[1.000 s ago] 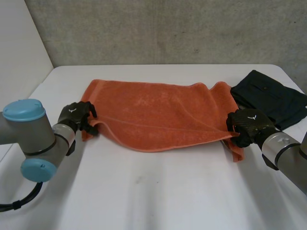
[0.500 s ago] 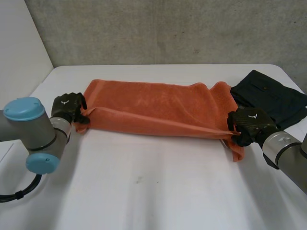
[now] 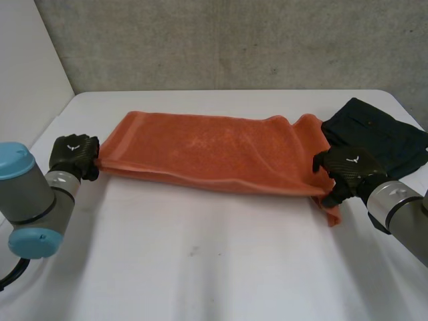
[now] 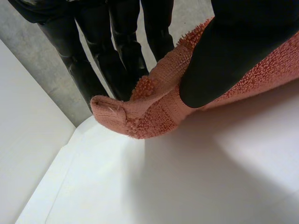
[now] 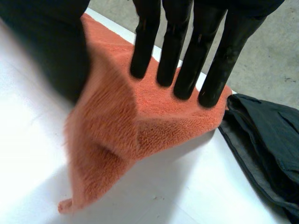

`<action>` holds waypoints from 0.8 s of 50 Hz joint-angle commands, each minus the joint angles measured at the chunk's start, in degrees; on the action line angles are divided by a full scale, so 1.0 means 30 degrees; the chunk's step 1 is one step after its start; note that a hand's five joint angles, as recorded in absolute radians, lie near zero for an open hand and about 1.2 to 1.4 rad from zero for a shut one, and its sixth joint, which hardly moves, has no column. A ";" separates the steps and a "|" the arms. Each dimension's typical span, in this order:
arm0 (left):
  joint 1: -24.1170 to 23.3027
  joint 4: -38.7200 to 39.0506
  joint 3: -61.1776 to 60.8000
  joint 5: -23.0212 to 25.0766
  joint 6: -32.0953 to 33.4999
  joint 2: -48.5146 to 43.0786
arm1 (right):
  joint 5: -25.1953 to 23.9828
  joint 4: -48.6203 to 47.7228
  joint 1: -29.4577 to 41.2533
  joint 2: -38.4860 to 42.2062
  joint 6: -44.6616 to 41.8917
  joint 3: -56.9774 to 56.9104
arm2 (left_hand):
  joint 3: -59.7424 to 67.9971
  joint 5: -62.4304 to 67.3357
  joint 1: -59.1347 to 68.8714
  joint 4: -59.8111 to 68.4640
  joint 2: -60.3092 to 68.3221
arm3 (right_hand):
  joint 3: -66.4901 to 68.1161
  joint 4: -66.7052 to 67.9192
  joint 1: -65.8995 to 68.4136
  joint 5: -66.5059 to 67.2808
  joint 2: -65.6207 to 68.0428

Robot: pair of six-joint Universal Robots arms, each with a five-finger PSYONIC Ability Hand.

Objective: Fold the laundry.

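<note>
Two hands: both are on the orange towel (image 3: 214, 150), one at each short end, with it drawn out long across the table (image 3: 200, 267).
Left hand (image 3: 75, 155): closed on the towel's left end. In the left wrist view the thumb presses a bunched corner against the fingers, and the tip of the corner pokes out past them.
Right hand (image 3: 348, 170): at the towel's right end. In the right wrist view the fingers are straight on one face of the cloth and the thumb sits on the other, but the hand is opening to let the cloth go. A loose corner hangs down from the hand toward the table.
Towel's place: on the far half of the table, running from left to right, with a ridge along its near long edge.
Done so far: the towel looks doubled lengthwise into a narrow band, so I judge the first fold is made or being laid.
Not yet tidy: the right end is rumpled, with a tail of cloth sticking out on the near side, and the right hand is only now letting go while the left still holds.
Left to do: probably set the band flat, square the ends, then fold it across to shorten it.
Dark garment (image 3: 378, 137): lies at the table's far right, just beside the towel's right end, and neither hand is on it. It looks already folded.
</note>
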 commanded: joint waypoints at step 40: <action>0.0725 0.0123 -0.1184 0.0827 -0.0091 0.2256 | -0.2342 -0.1054 -0.2963 0.0712 0.5698 0.3466 | 0.3973 0.4732 0.4710 0.3863 0.3892 | 0.1014 0.0928 0.2977 0.0728 0.1124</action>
